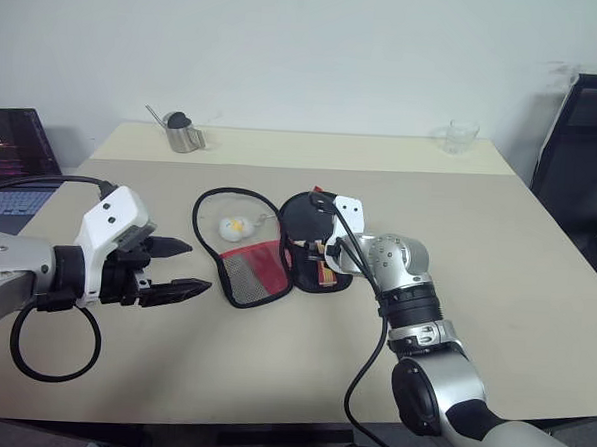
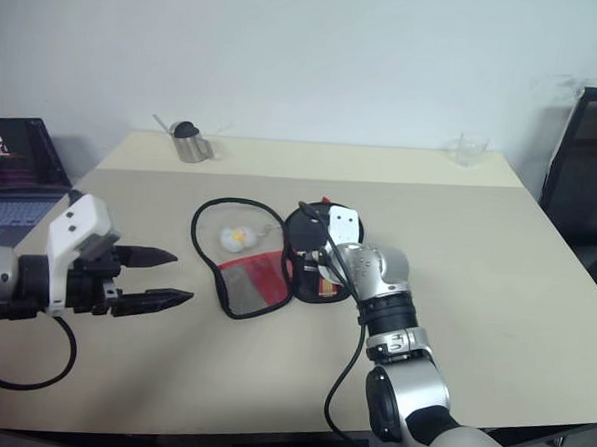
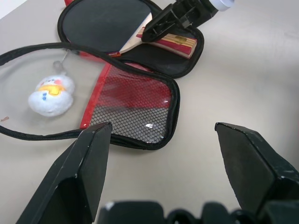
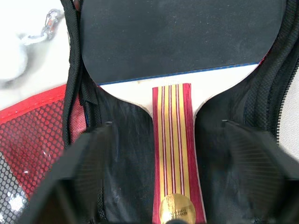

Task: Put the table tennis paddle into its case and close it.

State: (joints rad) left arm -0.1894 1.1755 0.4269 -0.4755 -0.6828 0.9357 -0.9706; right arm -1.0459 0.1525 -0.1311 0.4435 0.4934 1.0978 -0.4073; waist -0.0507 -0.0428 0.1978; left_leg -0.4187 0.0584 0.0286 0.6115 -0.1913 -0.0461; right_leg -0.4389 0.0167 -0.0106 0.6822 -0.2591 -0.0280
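Two grippers over an open paddle case, paddle lying inside.

Nearest, the left gripper (image 1: 181, 267) hangs above the beige surface (image 1: 497, 254) with its jaws spread apart and nothing between them, just short of the case's (image 3: 154, 100) folded-out lid with the red panel and black mesh pocket. Just beyond, the right gripper (image 4: 163, 154) stands over the other half of the case, jaws released wide on either side of the striped handle without touching it. The table tennis paddle (image 4: 180, 42) rests flat in that half, black face toward the far end, handle pointing toward the robot. A white-and-yellow plush charm (image 3: 50, 94) lies on the surface inside the lid's zip loop. Farther back, near the surface's far edge, stand a metal cup (image 1: 184, 133) and a clear glass (image 1: 461, 137).
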